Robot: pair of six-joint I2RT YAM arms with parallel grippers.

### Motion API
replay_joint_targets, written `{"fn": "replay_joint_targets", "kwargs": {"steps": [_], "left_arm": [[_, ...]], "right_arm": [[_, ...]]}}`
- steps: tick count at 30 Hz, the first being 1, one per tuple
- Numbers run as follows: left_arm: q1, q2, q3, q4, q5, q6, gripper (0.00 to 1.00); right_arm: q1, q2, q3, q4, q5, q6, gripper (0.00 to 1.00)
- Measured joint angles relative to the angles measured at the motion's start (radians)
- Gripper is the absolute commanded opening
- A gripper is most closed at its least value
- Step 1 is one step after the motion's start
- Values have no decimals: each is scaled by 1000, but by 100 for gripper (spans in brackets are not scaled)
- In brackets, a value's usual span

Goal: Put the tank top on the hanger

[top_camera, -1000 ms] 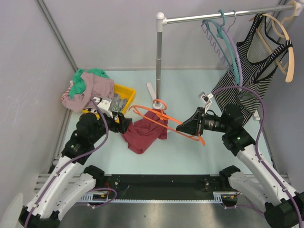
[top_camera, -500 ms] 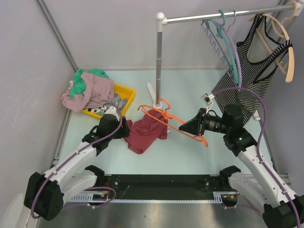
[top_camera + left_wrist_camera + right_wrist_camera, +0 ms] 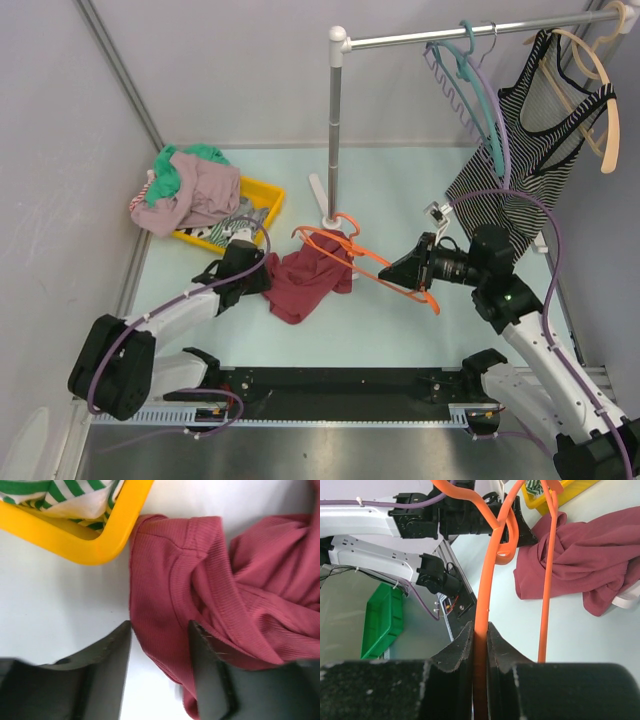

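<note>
The left gripper (image 3: 159, 632) has dropped low, open astride the crumpled top's (image 3: 305, 282) left edge just beside the bin (image 3: 263, 190), poised to pinch, while the right gripper (image 3: 480, 632) stays clamped on the hanger (image 3: 372, 266) held over it.

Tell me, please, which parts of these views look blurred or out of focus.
Left wrist: the tank top shows sharp ribbing, while the left hand is soft. Right wrist: the right hand and the hanger it clamps are fairly sharp. Top external: sharp, evenly lit.

No legible text (any view)
</note>
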Motion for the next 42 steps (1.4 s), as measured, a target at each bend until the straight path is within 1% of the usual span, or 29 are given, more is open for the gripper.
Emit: {"fn": "replay_joint_targets", "kwargs": {"steps": [1, 3, 4, 6, 7, 13, 18, 22, 29, 36, 42], "left_arm": [[2, 15, 0, 2, -2, 1, 39], [11, 35, 0, 2, -5, 4, 27], [18, 37, -2, 5, -3, 6, 14], [37, 33, -7, 13, 8, 6, 1], [45, 29, -8, 16, 14, 6, 0], [56, -72, -8, 32, 72, 12, 0], [57, -247, -20, 49, 122, 29, 0], [57, -346, -27, 45, 146, 44, 0], [57, -441, -49, 37, 233, 49, 0], [57, -524, -40, 29, 380, 63, 0], [57, -594, 37, 26, 535, 106, 0]], "right_arm": [[0, -2, -3, -3, 0, 0, 0], [0, -5, -5, -5, -4, 1, 0], [0, -5, -5, -4, -10, 1, 0], [7, -5, -5, -5, -26, 1, 0], [13, -5, -5, -7, -30, 1, 0], [82, -5, -6, -35, -27, -11, 0], [118, 1, -42, -9, -24, 2, 0], [143, 36, -56, -8, -10, 4, 0], [165, 58, -69, 11, 1, 5, 0], [155, 58, -69, 34, -12, 10, 0], [130, 58, -69, 69, -51, 32, 0]]}}
